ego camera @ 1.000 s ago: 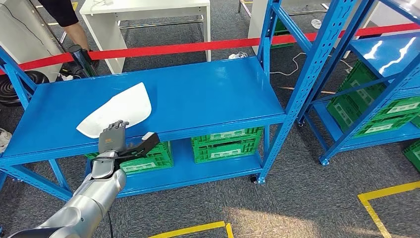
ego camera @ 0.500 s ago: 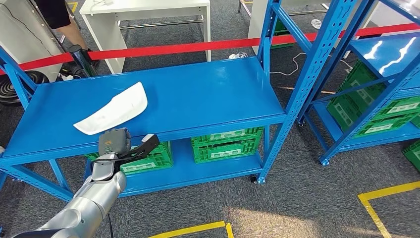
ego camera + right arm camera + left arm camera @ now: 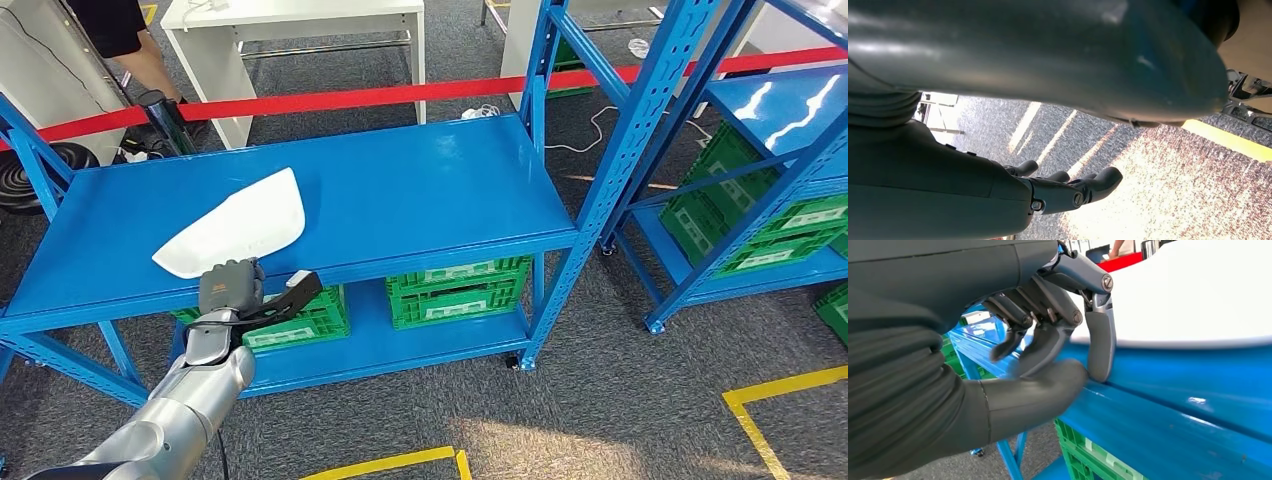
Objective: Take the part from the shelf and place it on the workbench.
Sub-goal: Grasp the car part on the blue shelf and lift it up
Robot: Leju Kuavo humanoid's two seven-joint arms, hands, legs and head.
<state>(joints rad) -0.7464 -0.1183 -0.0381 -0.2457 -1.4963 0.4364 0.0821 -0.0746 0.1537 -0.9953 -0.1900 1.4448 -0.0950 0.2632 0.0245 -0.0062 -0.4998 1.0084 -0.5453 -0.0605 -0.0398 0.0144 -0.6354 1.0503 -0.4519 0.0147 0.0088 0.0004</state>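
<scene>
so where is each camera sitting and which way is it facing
head view: high on the body, looking forward and down at the blue shelf and white part; left arm and left robot hand show.
left wrist view: behind the left robot hand, facing the part's edge.
right wrist view: on the hanging arm, facing carpet; right robot hand shows.
Head and left wrist views share the left robot hand, part and shelf.

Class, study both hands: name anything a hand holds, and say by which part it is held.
Nothing is firmly held. The left hand has its fingers curled at the near edge of the white part, which lies on the blue shelf. The right hand hangs holding nothing.
</scene>
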